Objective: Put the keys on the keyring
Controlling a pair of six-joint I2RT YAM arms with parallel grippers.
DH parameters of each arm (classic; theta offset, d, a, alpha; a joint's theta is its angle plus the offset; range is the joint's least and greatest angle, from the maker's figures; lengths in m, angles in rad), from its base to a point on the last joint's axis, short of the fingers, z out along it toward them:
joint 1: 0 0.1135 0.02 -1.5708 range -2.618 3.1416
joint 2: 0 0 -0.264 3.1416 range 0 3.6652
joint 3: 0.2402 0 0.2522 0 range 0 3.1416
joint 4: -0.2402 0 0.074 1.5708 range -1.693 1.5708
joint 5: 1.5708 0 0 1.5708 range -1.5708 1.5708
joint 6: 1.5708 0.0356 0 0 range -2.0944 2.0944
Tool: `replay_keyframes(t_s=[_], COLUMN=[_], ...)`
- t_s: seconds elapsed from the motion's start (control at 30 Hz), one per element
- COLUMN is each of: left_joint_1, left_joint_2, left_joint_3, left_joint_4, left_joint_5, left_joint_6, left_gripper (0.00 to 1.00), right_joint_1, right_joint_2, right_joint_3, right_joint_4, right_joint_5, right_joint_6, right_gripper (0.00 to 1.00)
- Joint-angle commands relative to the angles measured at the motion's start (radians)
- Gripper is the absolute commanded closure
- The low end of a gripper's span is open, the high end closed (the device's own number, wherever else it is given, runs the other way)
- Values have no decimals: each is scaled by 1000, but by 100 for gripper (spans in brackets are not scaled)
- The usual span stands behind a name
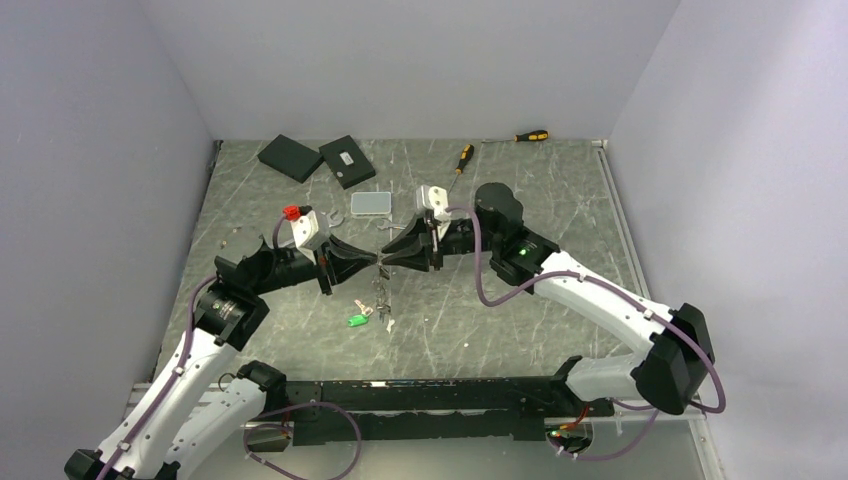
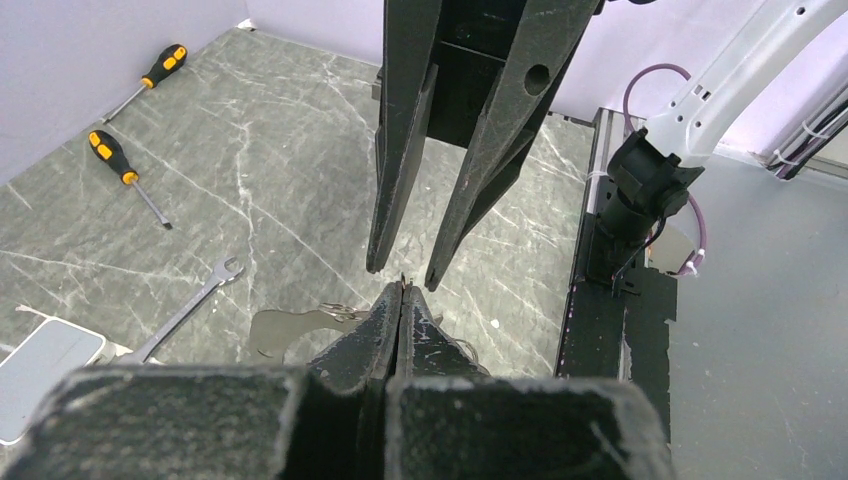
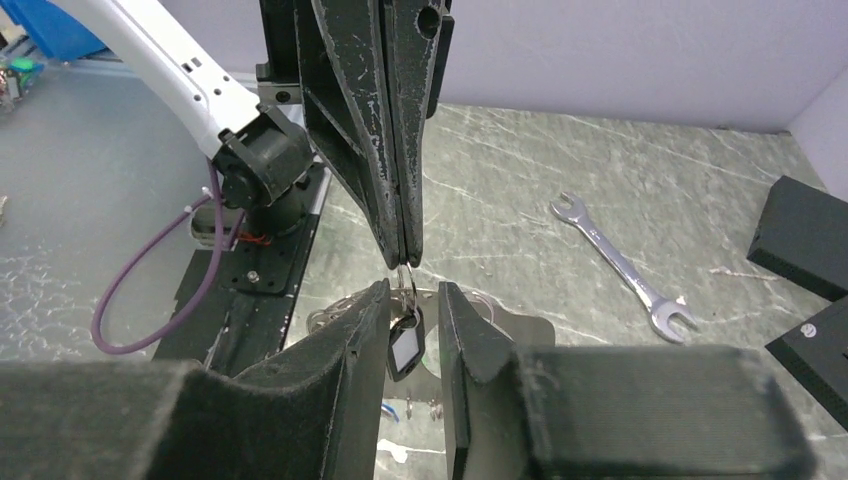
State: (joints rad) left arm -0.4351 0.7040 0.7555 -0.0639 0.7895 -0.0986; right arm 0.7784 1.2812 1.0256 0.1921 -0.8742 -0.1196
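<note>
1. Closed tight, the left pincer [image 3: 404,262] is seen gripping the keyring [image 3: 404,278] above the counter's middle.
2. A black-tagged key [image 3: 404,352] is seen hanging just below those tips.
3. That key is flanked by the parted fingers of the right pincer [image 3: 412,288].

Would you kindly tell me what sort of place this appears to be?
Probably a robotics lab cell: plain walls box in a table, two robot arms sit at its edge, screwdrivers and a spanner lie about.
</note>
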Motion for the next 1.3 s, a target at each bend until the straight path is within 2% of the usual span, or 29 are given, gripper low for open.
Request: replay_keyframes(t_s=[0.0,0.27,0.5,0.67,0.7,0.83,0.9,0.93,1.0,1.07,1.27], left_joint_1=[7,9,10,10,10,10,10,10,10,10,7], left_joint_2=[-14,-17,-16,-18,-17,-12,-12,-12,-12,1,42], left_joint_3=[13,13,13,16,17,24,25,22,14,13,-26], left_joint_4=[65,65,53,23,16,-21,-27,-23,-5,-5,37], left_joint_5=[20,21,20,-1,-8,-43,-61,-74,-118,-160,-277], left_joint_6=[-10,-10,-7,-1,1,4,-6,-14,-35,-51,-153], left_gripper=[100,100,100,100,96,57,40,35,27,24,21], right_joint_1=[14,24,24,24,25,24,24,24,24,24,24], right_joint_2=[10,28,31,29,30,42,48,51,64,92,182], right_joint_3=[58,75,102,133,142,206,233,244,274,339,504], right_joint_4=[2,-31,-88,-152,-174,-326,-384,-410,-466,-560,-822], right_joint_5=[-30,-20,-7,17,41,152,226,259,347,423,593], right_joint_6=[-6,-18,-46,-54,-54,-49,-28,-14,20,69,118], right_gripper=[73,79,100,100,100,100,100,100,100,100,100])
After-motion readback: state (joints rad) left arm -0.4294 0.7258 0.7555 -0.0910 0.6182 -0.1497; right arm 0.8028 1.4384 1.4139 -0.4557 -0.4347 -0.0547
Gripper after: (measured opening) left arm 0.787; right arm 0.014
